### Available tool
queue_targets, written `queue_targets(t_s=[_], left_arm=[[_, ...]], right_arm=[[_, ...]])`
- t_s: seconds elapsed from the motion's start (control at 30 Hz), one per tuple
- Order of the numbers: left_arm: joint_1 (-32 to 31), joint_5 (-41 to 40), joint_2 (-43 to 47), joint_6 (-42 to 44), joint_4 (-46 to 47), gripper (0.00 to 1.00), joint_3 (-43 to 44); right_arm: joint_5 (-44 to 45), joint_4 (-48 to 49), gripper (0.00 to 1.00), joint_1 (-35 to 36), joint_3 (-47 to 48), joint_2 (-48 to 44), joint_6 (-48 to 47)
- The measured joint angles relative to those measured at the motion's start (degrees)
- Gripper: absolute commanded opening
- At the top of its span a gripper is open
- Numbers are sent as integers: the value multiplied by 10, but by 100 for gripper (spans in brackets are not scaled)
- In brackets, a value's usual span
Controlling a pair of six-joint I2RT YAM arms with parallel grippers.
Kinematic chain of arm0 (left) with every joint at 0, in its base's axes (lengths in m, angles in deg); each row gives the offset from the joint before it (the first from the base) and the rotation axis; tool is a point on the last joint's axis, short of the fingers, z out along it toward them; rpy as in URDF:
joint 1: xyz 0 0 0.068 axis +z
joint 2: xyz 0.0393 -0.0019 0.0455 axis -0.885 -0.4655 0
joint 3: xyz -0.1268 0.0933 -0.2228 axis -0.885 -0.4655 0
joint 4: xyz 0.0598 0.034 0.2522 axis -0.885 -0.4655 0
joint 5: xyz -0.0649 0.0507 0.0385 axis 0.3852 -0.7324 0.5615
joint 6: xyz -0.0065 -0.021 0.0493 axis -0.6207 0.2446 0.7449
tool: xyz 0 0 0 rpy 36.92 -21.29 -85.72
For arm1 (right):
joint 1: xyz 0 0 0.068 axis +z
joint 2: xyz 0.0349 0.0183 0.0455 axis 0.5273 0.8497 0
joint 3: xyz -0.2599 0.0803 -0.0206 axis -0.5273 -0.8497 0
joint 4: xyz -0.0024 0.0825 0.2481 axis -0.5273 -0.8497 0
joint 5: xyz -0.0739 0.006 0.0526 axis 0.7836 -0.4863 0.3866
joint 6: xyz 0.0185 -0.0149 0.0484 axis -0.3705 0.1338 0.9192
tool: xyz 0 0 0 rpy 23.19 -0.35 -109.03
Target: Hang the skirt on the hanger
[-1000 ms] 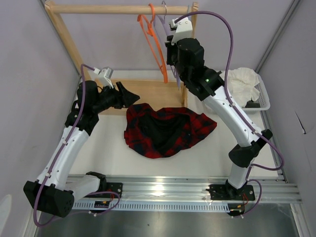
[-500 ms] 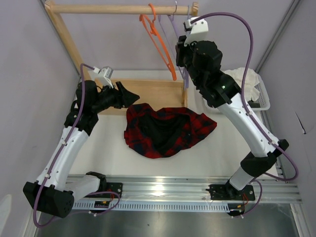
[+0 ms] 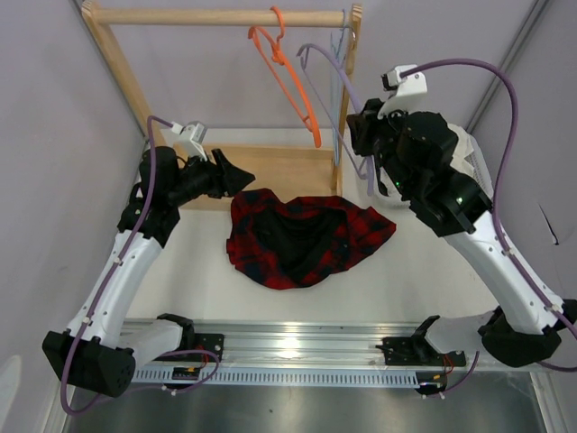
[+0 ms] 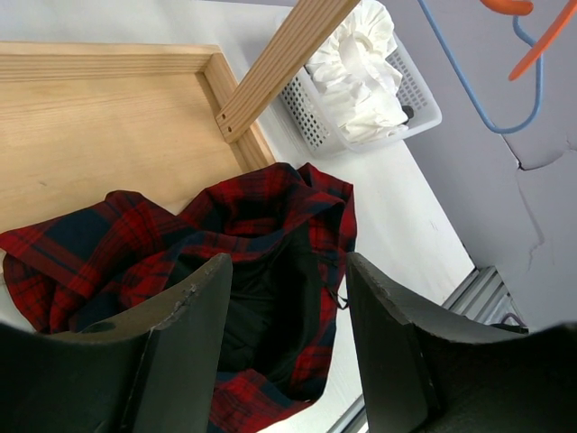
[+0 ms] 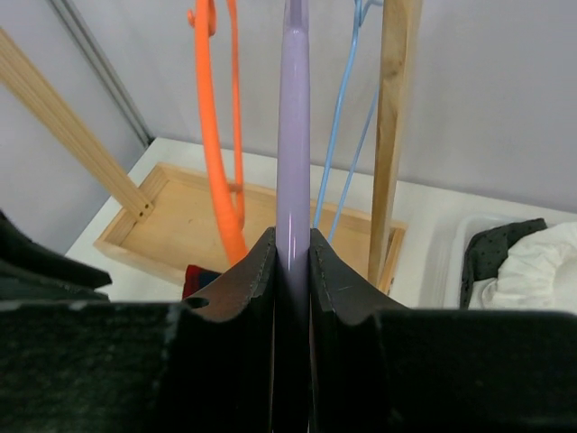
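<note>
The red and black plaid skirt [image 3: 302, 239] lies crumpled on the white table, and it also shows in the left wrist view [image 4: 270, 225]. My left gripper [image 3: 242, 177] is open and empty, held well above the skirt. My right gripper [image 3: 362, 135] is shut on the thin lavender hanger [image 3: 326, 79], whose bar is pinched between the jaws [image 5: 291, 244]. The hanger [image 5: 295, 135] is held in the air below and in front of the wooden rail [image 3: 216, 16], with its hook off the rail.
An orange hanger [image 3: 288, 81] and a pale blue hanger [image 5: 343, 117] hang on the rail beside the right wooden post [image 5: 392, 135]. The rack's wooden base [image 3: 270, 167] sits behind the skirt. A white basket [image 4: 410, 86] holds white fabric [image 4: 361, 63] at the right.
My right arm has pulled the lavender hanger off the rail, moving right and toward the near side. The left arm and the skirt have not moved.
</note>
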Motion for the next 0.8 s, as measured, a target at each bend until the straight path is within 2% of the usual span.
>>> queue_targets(t_s=[0.23, 0.8], left_arm=[[0, -6, -3, -2, 1, 58, -8], [-1, -17, -13, -5, 0, 58, -41]], right_arm=[[-37, -30, 0, 0, -67, -73, 42], [-88, -134, 0, 12, -175, -169, 126]])
